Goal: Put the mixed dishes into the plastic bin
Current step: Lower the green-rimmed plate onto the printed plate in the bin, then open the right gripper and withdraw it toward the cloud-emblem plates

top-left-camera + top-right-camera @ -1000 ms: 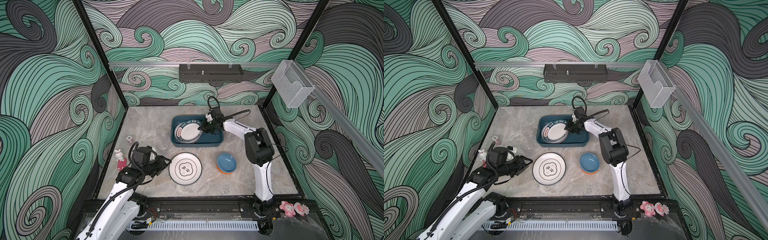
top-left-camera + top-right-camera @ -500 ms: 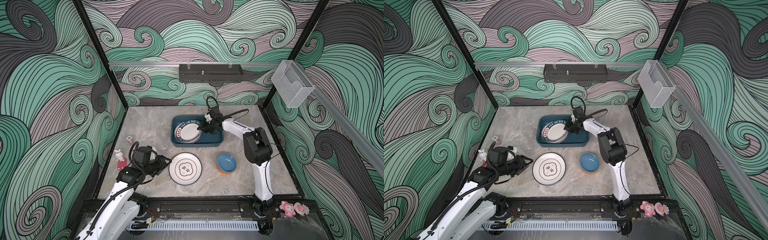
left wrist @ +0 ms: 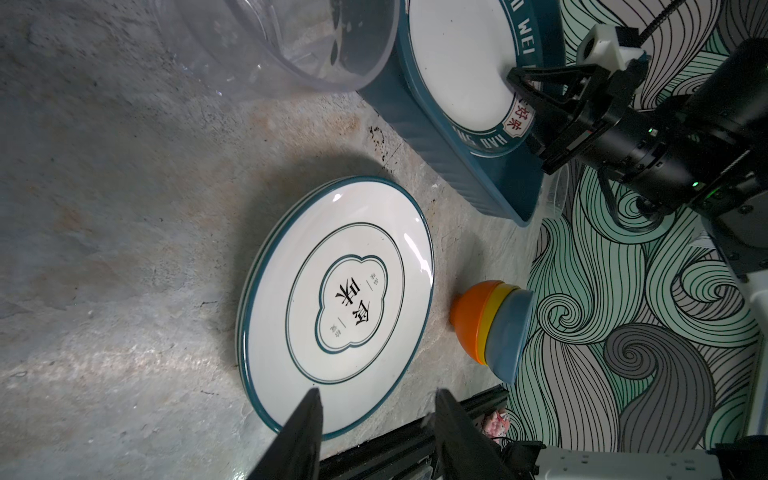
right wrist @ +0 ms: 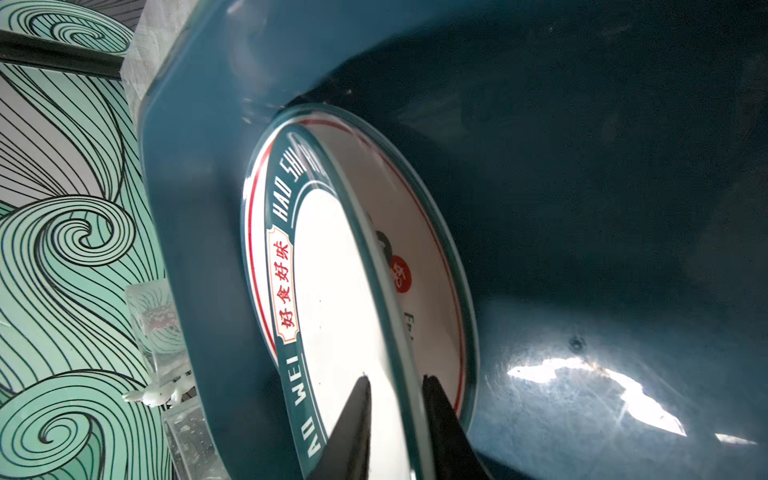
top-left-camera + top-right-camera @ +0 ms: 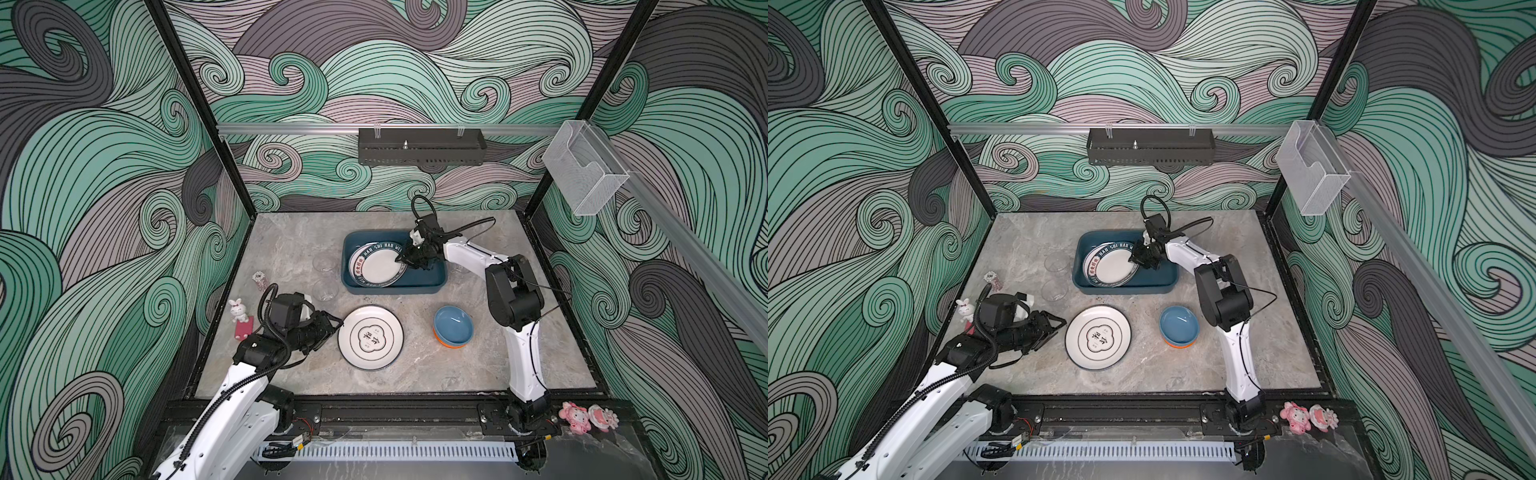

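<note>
The teal plastic bin [image 5: 395,289] [image 5: 1125,286] holds two lettered plates, the upper one [image 5: 380,266] [image 4: 332,291] leaning on the lower one [image 4: 424,249]. My right gripper [image 5: 401,261] [image 5: 1131,259] [image 4: 395,377] is inside the bin. Its jaws are slightly open, one on each side of the upper plate's rim. A third plate [image 5: 370,337] [image 3: 336,291] lies on the table. My left gripper [image 5: 334,326] [image 3: 378,392] is open at that plate's left edge and holds nothing. Stacked bowls [image 5: 453,326] [image 3: 494,328], blue on top, sit right of it. Two clear tumblers [image 5: 323,262] [image 5: 325,289] stand left of the bin.
A rabbit figurine [image 5: 237,309] and a small patterned stack [image 5: 261,279] stand at the table's left edge. A black perforated tray [image 5: 422,145] hangs on the back wall. A white mesh box [image 5: 584,174] hangs on the right rail. Pink toys [image 5: 586,417] sit on the front frame.
The right gripper has moved slightly down inside the bin, and its jaws have parted a little from the upper plate's rim. The left arm has not moved.
</note>
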You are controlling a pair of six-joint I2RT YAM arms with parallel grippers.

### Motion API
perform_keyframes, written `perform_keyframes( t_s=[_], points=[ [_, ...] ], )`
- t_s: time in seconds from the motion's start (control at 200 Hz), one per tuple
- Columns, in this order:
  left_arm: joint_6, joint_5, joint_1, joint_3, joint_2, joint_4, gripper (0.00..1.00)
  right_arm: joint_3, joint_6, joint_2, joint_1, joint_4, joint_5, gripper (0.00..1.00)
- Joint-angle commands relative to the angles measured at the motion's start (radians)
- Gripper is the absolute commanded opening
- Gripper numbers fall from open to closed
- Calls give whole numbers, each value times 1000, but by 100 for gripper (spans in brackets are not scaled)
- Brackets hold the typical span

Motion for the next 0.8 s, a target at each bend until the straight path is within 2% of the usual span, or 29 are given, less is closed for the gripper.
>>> perform_keyframes(
  t_s=[0.0,0.46,0.796],
  points=[
    [-8,3,11,-2,2,12,47,31,-39,-19,5,-43,50,24],
    [-16,3,11,-18,-14,12,47,45,-70,-13,7,-86,93,26],
    [-17,-2,12,-21,-17,9,48,32,-93,-56,7,-111,141,34]
  ],
)
